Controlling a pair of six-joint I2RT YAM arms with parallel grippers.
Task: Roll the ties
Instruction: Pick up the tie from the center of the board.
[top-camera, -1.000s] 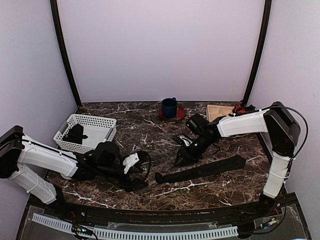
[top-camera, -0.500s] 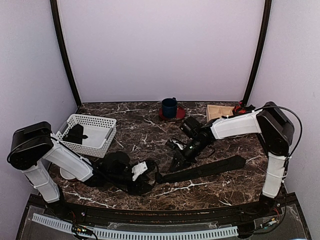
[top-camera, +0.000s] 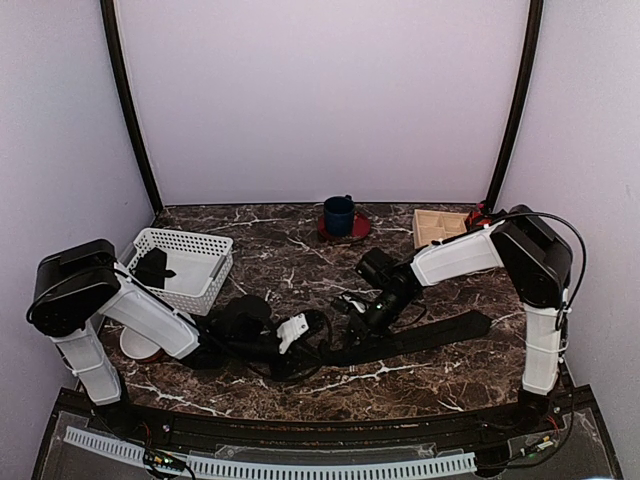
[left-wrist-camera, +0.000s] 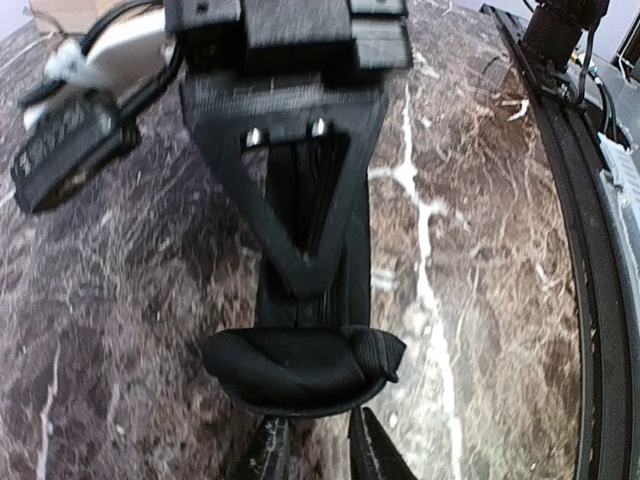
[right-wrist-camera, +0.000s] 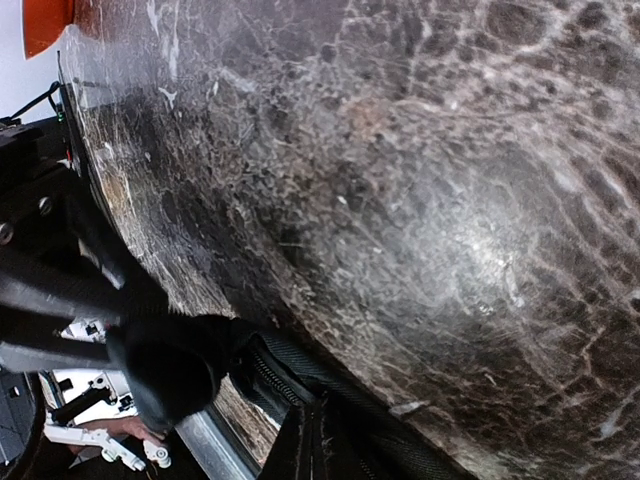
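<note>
One black tie (top-camera: 430, 332) lies across the marble table (top-camera: 300, 270), wide end to the right. Its narrow end is folded into a small roll (left-wrist-camera: 300, 365). My left gripper (top-camera: 323, 342) reaches in from the left, and its fingertips (left-wrist-camera: 372, 452) are closed to a narrow gap on the roll's near edge. Just beyond the roll my right gripper (top-camera: 362, 322) comes down on the strip, its fingers (left-wrist-camera: 308, 270) shut to a point and pinching the fabric (right-wrist-camera: 290, 372). A second tie (top-camera: 152, 268) lies in the white basket (top-camera: 185, 240).
A blue mug (top-camera: 338, 214) on a red saucer (top-camera: 358, 230) stands at the back centre. A wooden tray (top-camera: 438, 224) and a red item (top-camera: 478, 214) sit at the back right. A white dish (top-camera: 135, 346) lies under my left arm.
My left arm has swung right to the tie's narrow end and its jaws have closed on it. My right gripper has come down onto the tie and shut.
</note>
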